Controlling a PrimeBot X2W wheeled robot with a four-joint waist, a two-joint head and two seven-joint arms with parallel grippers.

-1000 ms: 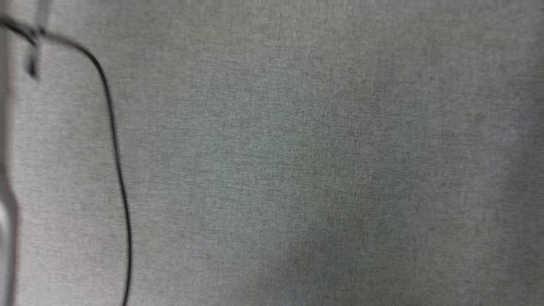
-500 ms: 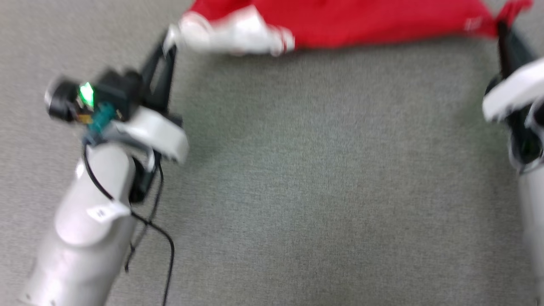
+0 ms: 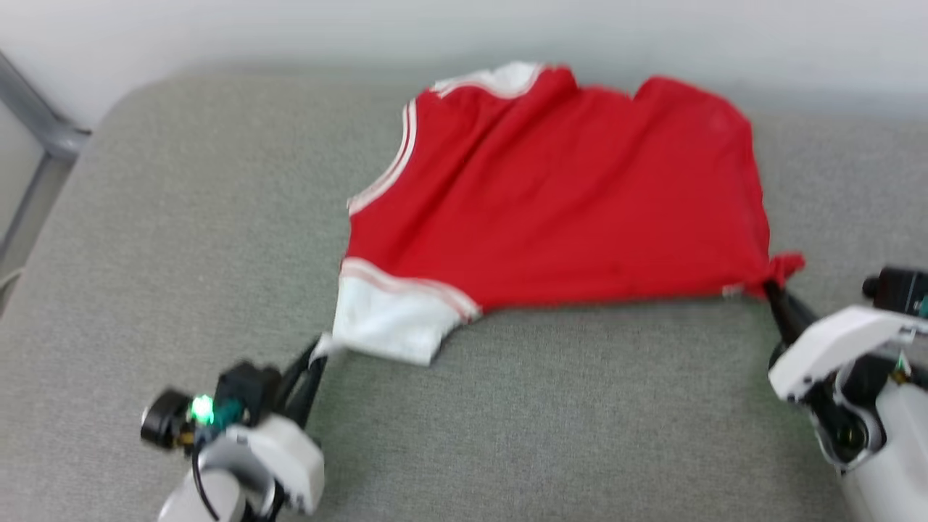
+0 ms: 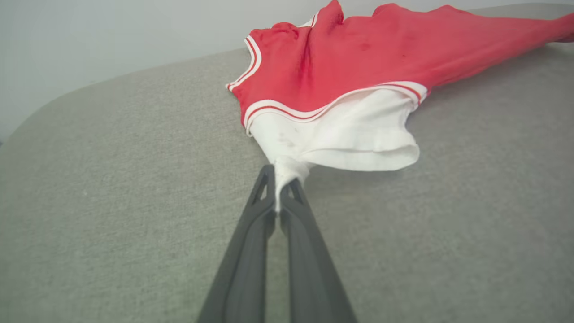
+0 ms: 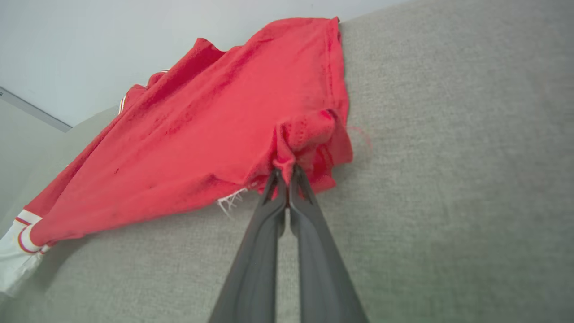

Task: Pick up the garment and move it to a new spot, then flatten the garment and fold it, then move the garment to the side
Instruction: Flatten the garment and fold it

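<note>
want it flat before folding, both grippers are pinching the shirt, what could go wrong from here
1. The left gripper pinches only a tip of the white sleeve; pulling may slip it free.
2. The right gripper holds a bunched corner of the garment; that crease may remain.

My right gripper [image 5: 285, 172] is pinched tight on a bunched red corner of the garment [image 5: 210, 134]. It spreads toward the far edge of the grey upholstered surface [image 5: 448, 157], with its white sleeve [image 5: 11, 264] at the opposite end.
</note>
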